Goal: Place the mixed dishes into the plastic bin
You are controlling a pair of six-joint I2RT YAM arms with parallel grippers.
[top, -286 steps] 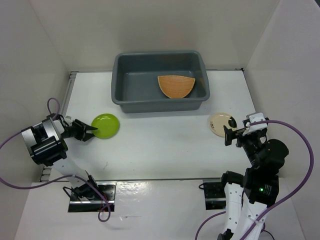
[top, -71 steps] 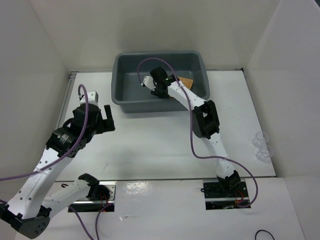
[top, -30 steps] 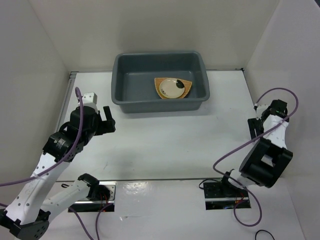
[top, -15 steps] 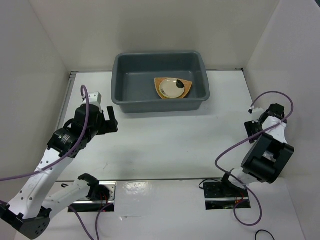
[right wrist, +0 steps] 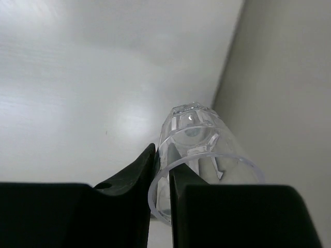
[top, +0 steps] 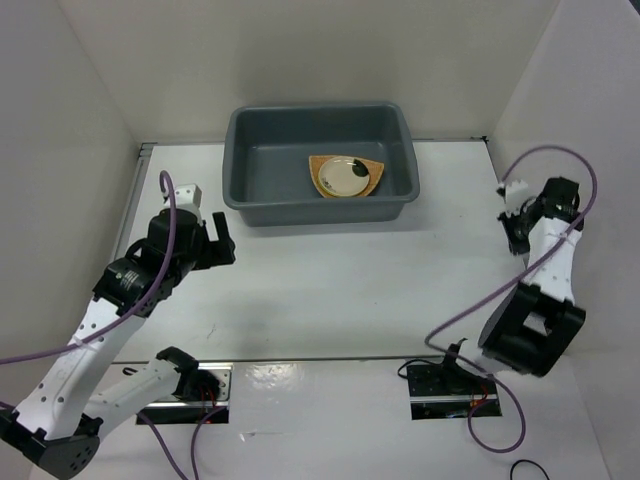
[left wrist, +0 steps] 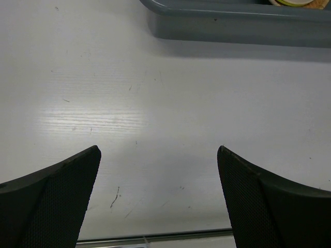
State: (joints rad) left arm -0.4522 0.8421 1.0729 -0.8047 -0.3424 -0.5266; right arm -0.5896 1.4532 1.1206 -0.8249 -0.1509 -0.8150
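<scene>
The plastic bin (top: 232, 170) stands at the back of the table, and its near wall (left wrist: 232, 26) shows at the top of the left wrist view. Inside it a cream plate with dark marks (top: 345, 176) lies on the orange plate (top: 376, 181). My right gripper (right wrist: 163, 170) is by the right wall and shut on a clear glass (right wrist: 201, 139). It pinches the glass wall, one finger inside the rim and one outside. From above, my right gripper (top: 517, 228) hides the glass. My left gripper (left wrist: 158, 196) hangs open over bare table left of the bin (top: 222, 245).
The enclosure's right wall (right wrist: 289, 77) rises just beside the held glass. White side walls close in the table on the left and at the back. A purple cable (top: 540, 160) loops over the right arm.
My right gripper has closed onto the wall of the clear glass, and its arm has come down and moved closer to the right wall. The left arm has risen and its gripper has opened wider.
</scene>
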